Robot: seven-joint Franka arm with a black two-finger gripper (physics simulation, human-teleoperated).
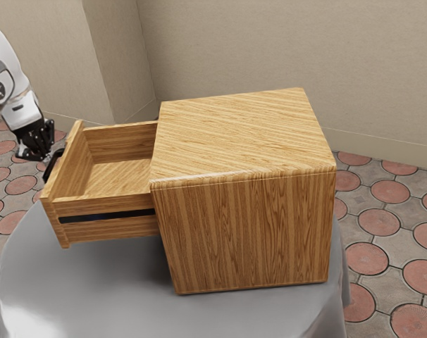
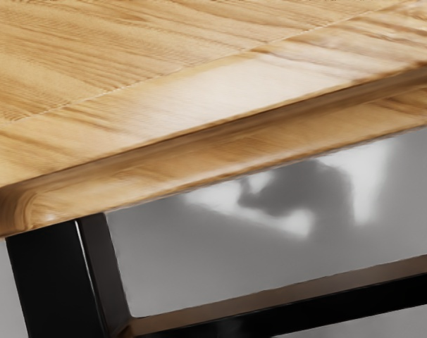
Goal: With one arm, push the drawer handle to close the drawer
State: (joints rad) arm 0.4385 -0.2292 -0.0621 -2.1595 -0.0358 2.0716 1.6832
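At the exterior view's left edge, the black gripper (image 1: 46, 158) is beside the black drawer handle (image 1: 53, 166); I cannot tell whether it is wide or narrow. The wooden drawer (image 1: 111, 229) stands open, left of center.

A wooden cabinet (image 1: 245, 236), its drawer (image 1: 109, 206) open.
From where I stand, the black gripper (image 1: 44, 156) is at the frame's left, very near the dark handle (image 1: 52, 167); the grey table (image 1: 94, 296) is at the bottom.
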